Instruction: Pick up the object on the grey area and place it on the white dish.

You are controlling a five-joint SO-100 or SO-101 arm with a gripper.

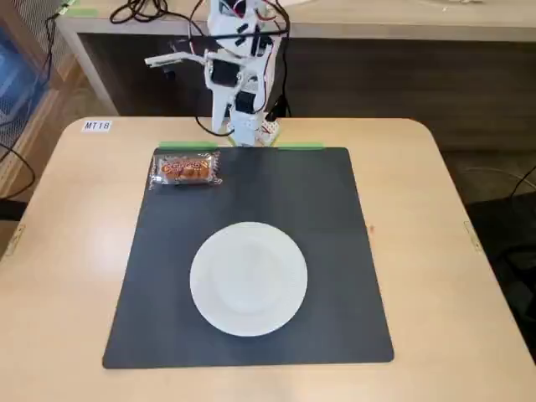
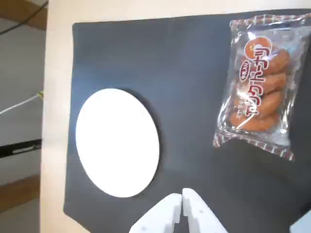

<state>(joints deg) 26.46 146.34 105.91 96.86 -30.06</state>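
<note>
The object [image 1: 185, 170], a clear packet with orange-brown biscuits and red print, lies flat on the grey area [image 1: 318, 218] near its back left corner. The white dish [image 1: 249, 278] sits empty near the mat's middle front. My arm is folded up behind the table's back edge, with the gripper [image 1: 152, 61] raised and pointing left, well away from the packet. The wrist view looks down on the packet [image 2: 257, 87] at upper right, the dish [image 2: 116, 141] at left and the mat [image 2: 189, 68]. The gripper [image 2: 182, 196] shows at the bottom edge, its white fingertips together, holding nothing.
The mat lies on a light wooden table [image 1: 435, 251] with a label [image 1: 96, 126] at its back left corner. Two green tape strips [image 1: 186, 146] mark the mat's back edge beside the arm's base [image 1: 244, 130]. Cables [image 1: 146, 10] lie on a desk behind.
</note>
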